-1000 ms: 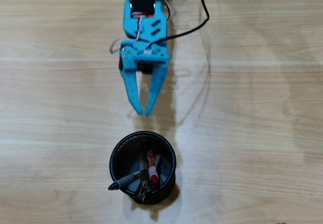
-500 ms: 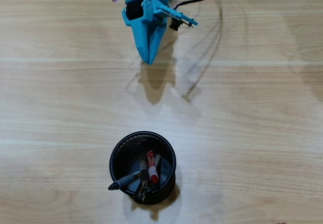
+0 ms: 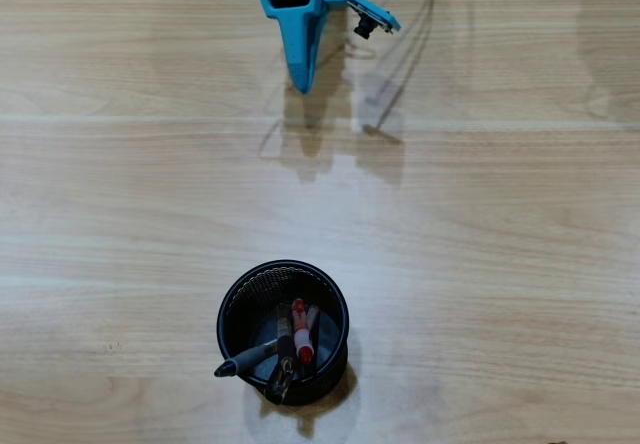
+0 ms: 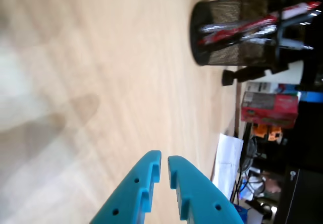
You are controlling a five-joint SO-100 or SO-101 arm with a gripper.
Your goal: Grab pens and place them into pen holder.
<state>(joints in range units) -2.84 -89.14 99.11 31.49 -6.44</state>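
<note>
The task looks finished, judging by how things lie. The pens (image 3: 290, 344) all sit inside the pen holder (image 3: 232, 299), leaning against its mesh wall; the red one (image 3: 299, 330) shows among the dark ones, and one dark pen's tip pokes out over the rim. No loose pen shows on the bare worktop (image 3: 500, 224) in the overhead view, so nothing appears left to pick up. The wrist view agrees: the holder (image 4: 222, 57) stands well ahead of the tool (image 4: 164, 166) with pens (image 4: 237, 30) inside it.

The tool (image 3: 303, 82) is empty, its jaws nearly together with only a thin slit between them in the wrist view.

Compared with a second ago, the tool has pulled back from just beside the holder to well apart from it, rolled onto its side, and its jaws have narrowed. The holder and pens have not moved.
</note>
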